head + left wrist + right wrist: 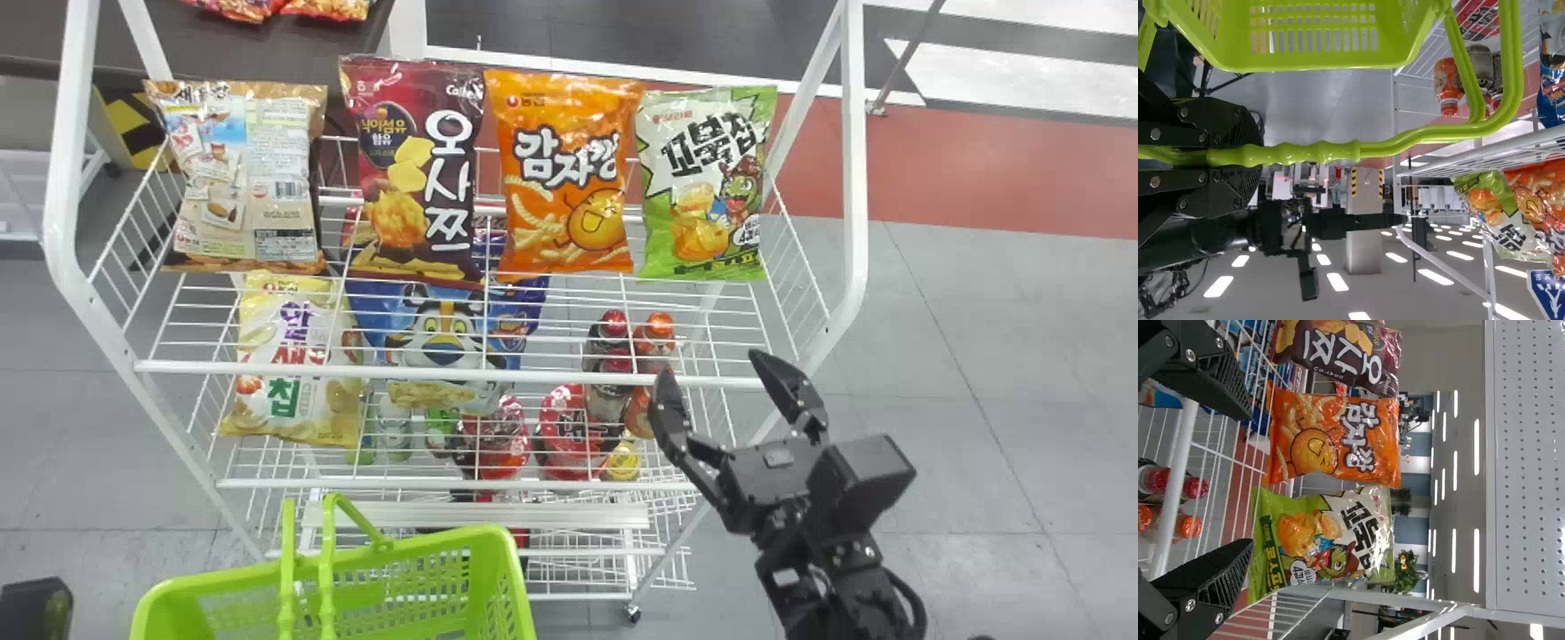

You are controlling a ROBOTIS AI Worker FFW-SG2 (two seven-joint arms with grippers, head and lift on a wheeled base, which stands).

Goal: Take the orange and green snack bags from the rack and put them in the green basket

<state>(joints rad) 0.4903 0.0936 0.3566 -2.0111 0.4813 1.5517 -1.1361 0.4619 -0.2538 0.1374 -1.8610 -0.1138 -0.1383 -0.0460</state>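
The orange bag (564, 222) and green bag (707, 187) stand side by side on the rack's upper shelf, green at the right end. My right gripper (711, 369) is open and empty by the shelf's front edge, below the green bag in the head view. In the right wrist view, the orange bag (1291, 440) and green bag (1321, 540) lie beyond my right gripper (1249, 480). The green basket (444, 538) hangs low, left of centre. In the left wrist view my left gripper (1235, 157) is shut on its handle (1318, 152), with the basket wall (1311, 60) beside it.
A maroon bag (458, 169) adjoins the orange one, with a beige bag (249, 178) farther left. White wire shelf edges (444, 369) run across the front. Lower shelves hold a yellow bag (289, 356), a blue bag (444, 338) and several bottles.
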